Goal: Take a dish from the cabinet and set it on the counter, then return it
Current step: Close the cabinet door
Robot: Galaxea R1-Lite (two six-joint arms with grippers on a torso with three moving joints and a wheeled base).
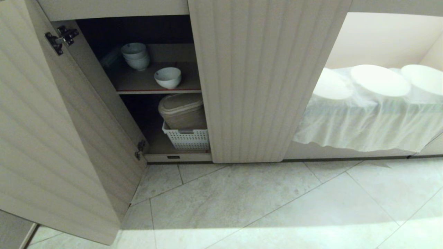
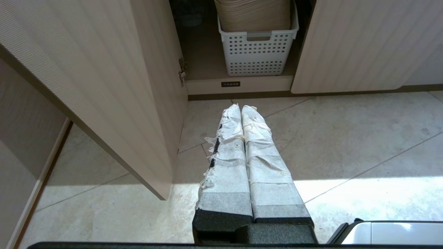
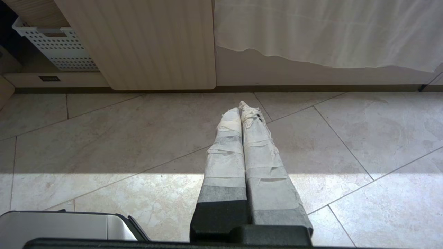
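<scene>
The dish [image 1: 168, 77], a small glossy white bowl, sits alone near the front of the upper shelf inside the cabinet [image 1: 263, 79], whose left door [image 1: 52, 131] stands wide open. Behind it is a stack of like white bowls [image 1: 135, 55]. Neither arm shows in the head view. My left gripper [image 2: 241, 108] hangs shut over the floor tiles before the open cabinet, holding nothing. My right gripper [image 3: 240, 106] is also shut and empty, over the tiles further right. The counter is out of view.
A white perforated basket [image 1: 187, 137] with a beige lidded container [image 1: 182, 110] fills the lower shelf. To the right, white round things on a thin sheet [image 1: 377, 100] lie in an open recess. The right ribbed door [image 2: 363, 41] is closed.
</scene>
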